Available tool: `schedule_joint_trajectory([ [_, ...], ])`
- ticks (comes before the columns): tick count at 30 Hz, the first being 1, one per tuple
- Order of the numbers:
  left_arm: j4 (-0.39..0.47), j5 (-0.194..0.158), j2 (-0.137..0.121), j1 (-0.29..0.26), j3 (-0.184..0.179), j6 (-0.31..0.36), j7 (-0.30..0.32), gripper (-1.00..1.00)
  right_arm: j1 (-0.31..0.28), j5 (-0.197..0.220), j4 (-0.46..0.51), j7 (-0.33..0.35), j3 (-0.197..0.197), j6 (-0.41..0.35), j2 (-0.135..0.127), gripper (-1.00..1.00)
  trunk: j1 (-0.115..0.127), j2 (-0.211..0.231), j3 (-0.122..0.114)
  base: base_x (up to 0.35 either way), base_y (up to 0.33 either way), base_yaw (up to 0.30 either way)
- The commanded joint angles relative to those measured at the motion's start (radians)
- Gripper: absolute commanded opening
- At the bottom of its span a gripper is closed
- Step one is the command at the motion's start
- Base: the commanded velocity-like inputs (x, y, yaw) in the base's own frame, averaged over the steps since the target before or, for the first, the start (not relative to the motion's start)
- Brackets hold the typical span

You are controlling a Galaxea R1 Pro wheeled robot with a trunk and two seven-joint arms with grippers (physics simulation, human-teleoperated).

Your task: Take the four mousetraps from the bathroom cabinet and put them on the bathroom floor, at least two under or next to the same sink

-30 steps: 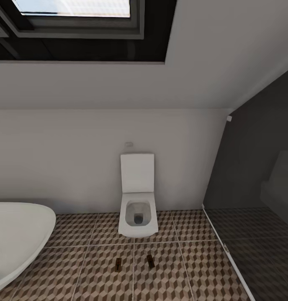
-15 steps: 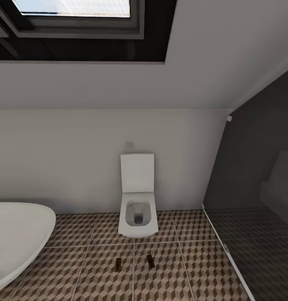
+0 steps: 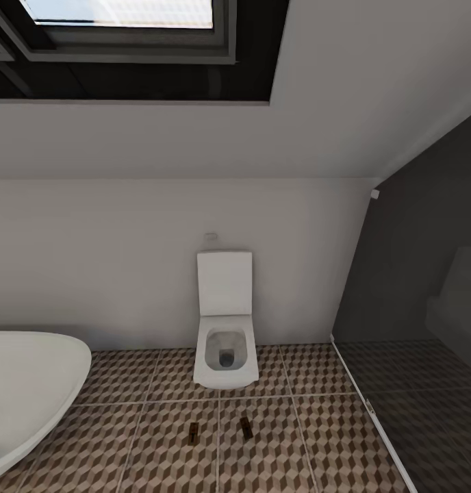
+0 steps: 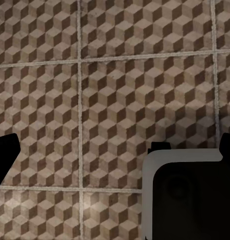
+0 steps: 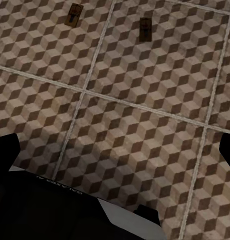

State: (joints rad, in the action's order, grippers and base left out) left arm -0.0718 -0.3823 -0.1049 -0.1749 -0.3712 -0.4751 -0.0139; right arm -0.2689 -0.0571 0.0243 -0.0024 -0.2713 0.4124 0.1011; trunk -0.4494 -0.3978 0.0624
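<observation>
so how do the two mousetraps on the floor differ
In the head view, the left mousetrap lies on the tile left of a grout line, the right mousetrap on the tile right of it. The left one lies almost straight, the right one slightly angled. Both are small, flat, on the bathroom floor before the toilet.

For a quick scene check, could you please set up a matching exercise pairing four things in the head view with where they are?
Things:
1. toilet
2. bathtub
3. mousetraps
4. skylight window

Places:
A. at the left edge of the view
B. overhead in the sloped ceiling
C. against the back wall, lid raised
D. lying on the tiles in front of the toilet

Pairs: 1-C, 2-A, 3-D, 4-B
</observation>
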Motion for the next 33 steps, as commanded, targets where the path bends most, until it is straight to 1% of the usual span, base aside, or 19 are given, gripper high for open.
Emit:
schedule_joint_trajectory([
  [1,-0.003,-0.004,0.001,-0.002,-0.009,-0.005,-0.001,1.0,-0.001,-0.006,-0.001,0.0,0.003,0.003,0.0,1.0,-0.001,-0.002,0.002,0.0,0.0,0.0],
  [33,-0.003,-0.004,0.001,-0.002,-0.009,-0.006,-0.001,1.0,-0.001,-0.006,-0.001,-0.001,0.003,0.003,0.0,1.0,-0.001,-0.002,0.002,0.0,0.0,0.0],
])
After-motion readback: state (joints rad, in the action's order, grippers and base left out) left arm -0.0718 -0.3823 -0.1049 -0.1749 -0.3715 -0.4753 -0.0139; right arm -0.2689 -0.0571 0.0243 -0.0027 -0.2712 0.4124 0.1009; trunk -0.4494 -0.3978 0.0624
